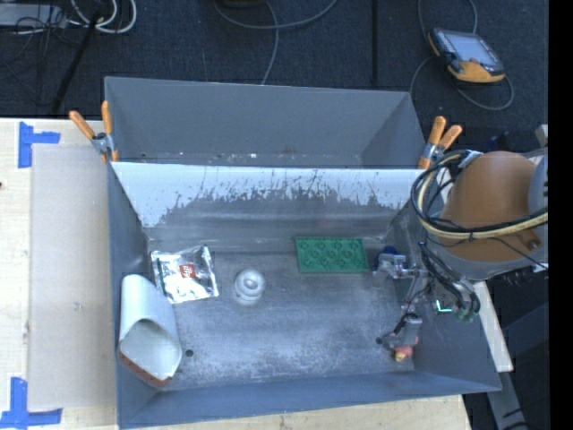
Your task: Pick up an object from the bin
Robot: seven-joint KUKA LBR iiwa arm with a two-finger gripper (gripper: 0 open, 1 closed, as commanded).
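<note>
Reddish small object (403, 355) at gripper (408, 333) tip, bin (269, 133) right front, grip indiscernible.

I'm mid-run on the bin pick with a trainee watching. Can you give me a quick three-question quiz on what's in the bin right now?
1. True or false: the green studded plate lies on the floor of the bin, close to its back wall.
2. Where is the tool? A) over the lower-left corner B) at the bin's right side, toward the front C) against the middle of the back wall
3. Fill in: the white cup in the front-left corner lies on its ____.

Key: 1 true; 2 B; 3 side.
</note>
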